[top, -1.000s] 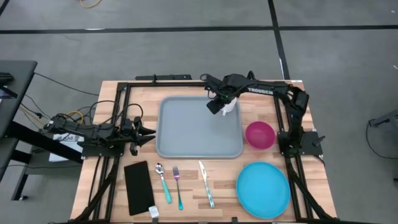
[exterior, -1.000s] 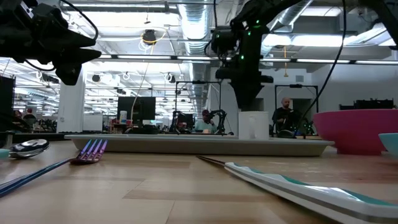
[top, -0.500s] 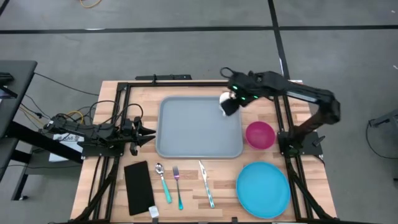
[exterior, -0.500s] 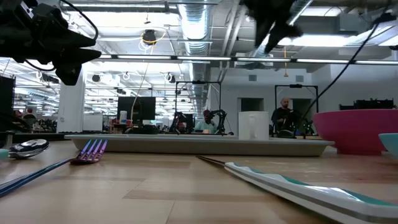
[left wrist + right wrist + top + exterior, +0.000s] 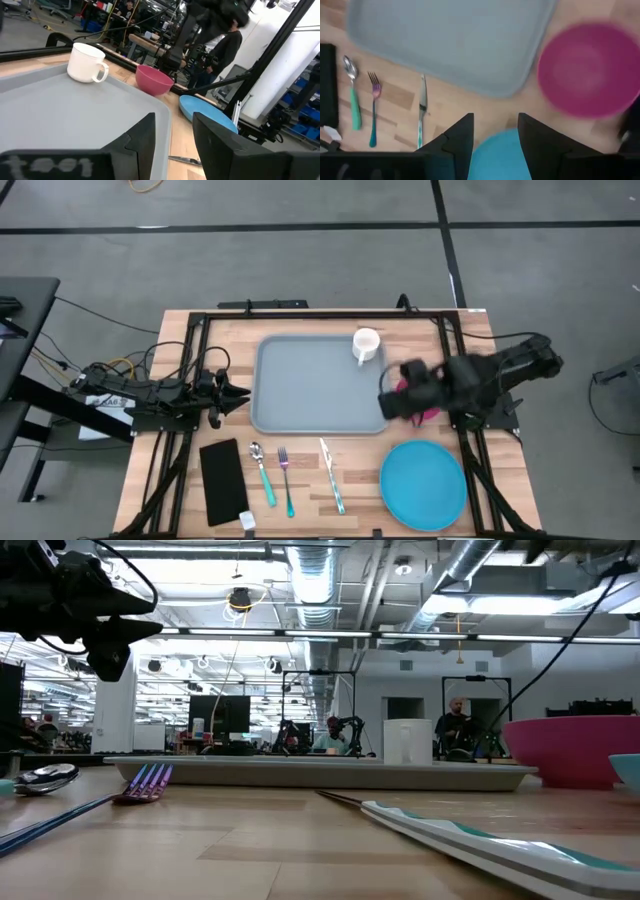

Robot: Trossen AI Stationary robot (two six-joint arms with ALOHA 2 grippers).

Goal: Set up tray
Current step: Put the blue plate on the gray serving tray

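The grey-blue tray (image 5: 320, 385) lies flat mid-table. A white mug (image 5: 366, 345) stands upright in its far right corner, also seen as the mug (image 5: 87, 62) and the mug (image 5: 407, 742). My right gripper (image 5: 395, 402) hovers open above the gap between the tray's right rim and the pink bowl (image 5: 592, 70). In its wrist view the right gripper (image 5: 495, 132) looks straight down and touches nothing. My left gripper (image 5: 240, 393) waits open just off the tray's left rim, and the left gripper (image 5: 172, 135) points across the tray (image 5: 60, 115).
The blue plate (image 5: 423, 485) sits at the near right. Along the near edge lie the black napkin (image 5: 223, 480), spoon (image 5: 262, 470), fork (image 5: 286, 480) and knife (image 5: 331, 475). A black frame runs along the table's far edge and sides. People stand in the room beyond.
My right gripper has come away from the mug, risen, and swung toward the near edge. It now hangs over the pink bowl's left side. The mug has stayed upright in the tray's far right corner.
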